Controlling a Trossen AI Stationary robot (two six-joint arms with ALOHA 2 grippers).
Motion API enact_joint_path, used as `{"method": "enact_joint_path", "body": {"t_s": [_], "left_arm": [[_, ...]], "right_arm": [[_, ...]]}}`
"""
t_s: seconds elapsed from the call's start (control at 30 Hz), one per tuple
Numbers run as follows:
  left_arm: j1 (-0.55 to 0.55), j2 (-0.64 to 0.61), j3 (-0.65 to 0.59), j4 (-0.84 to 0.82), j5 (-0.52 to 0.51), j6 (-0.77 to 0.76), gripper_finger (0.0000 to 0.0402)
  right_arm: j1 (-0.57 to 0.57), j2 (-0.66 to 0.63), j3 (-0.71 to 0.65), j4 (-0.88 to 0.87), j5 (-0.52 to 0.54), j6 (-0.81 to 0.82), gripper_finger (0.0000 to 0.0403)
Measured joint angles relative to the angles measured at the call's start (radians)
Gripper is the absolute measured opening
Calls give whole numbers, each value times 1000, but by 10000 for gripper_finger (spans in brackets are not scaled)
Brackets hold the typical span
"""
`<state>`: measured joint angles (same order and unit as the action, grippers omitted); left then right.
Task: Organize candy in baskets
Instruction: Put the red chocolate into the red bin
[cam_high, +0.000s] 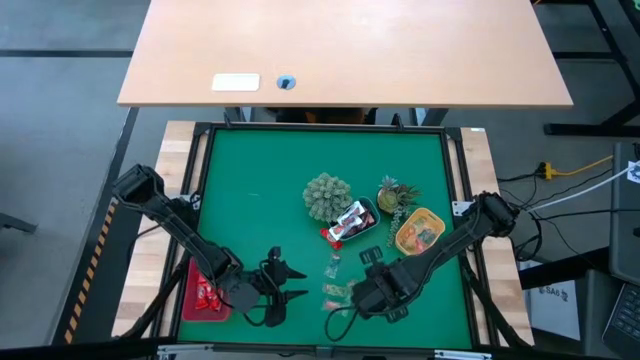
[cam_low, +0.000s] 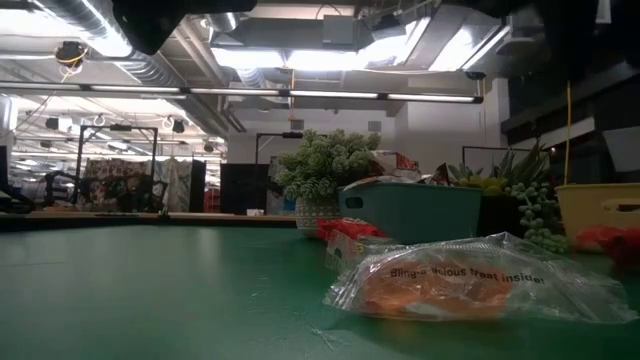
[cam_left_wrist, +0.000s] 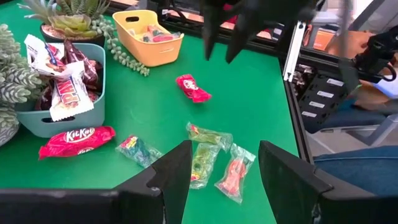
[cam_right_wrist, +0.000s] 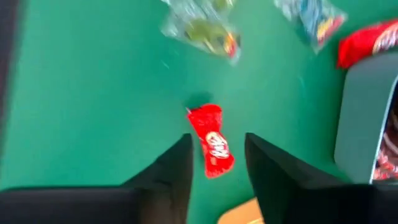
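A: Where is the right gripper (cam_right_wrist: 214, 163) now?

B: Over the green mat (cam_high: 260, 190), fingers apart and gripping nothing. A small red wrapped KitKat candy (cam_right_wrist: 211, 139) lies on the mat between and just ahead of its fingertips.

A: What else lies near that claw?

B: Beyond the red candy lie clear-wrapped sweets (cam_right_wrist: 205, 28). To one side of the claw stands the pale blue translucent basket (cam_right_wrist: 360, 118); another red KitKat bar (cam_right_wrist: 367, 40) lies past it.

A: And the left gripper (cam_left_wrist: 221, 163)?

B: Low over the mat, fingers partly open, empty. Just ahead of it lie three clear-wrapped sweets (cam_left_wrist: 214, 162), green and orange inside. Farther ahead lies the small red candy (cam_left_wrist: 193, 88); beyond that stands the yellow-orange rounded basket (cam_left_wrist: 152, 50) with sweets in it.

A: The red basket?

B: The red rectangular basket (cam_high: 200, 298) sits beside the left arm, behind its claw, holding red-wrapped sweets.
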<state>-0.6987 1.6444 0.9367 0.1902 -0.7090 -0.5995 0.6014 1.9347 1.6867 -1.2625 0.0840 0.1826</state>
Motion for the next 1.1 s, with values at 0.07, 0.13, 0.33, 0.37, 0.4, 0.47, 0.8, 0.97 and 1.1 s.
{"method": "enact_joint_path", "body": {"t_s": [0.07,0.13,0.33,0.37,0.4,0.47,0.8,0.97,1.1], "left_arm": [[0,0,0,0,0,0,178],[0,0,0,1,0,0,178],[0,0,0,1,-2,0,178],[0,0,0,1,-4,0,178],[0,0,0,1,-6,0,178],[2,0,0,2,-6,0,178],[11,0,0,6,-6,1,178],[14,0,0,6,-6,1,178],[14,0,0,6,-7,1,178]], "right_arm": [[0,0,-45,4,7,1,167],[0,0,-103,20,8,1,191],[-19,1,-271,95,1,-8,229],[-22,1,-291,109,2,-7,231],[-29,1,-312,120,3,-8,232],[-41,1,-341,141,2,-10,232],[-88,1,-393,251,-112,-18,219],[-85,1,-393,257,-143,-42,159],[-85,1,-393,265,-166,-42,101]]}}
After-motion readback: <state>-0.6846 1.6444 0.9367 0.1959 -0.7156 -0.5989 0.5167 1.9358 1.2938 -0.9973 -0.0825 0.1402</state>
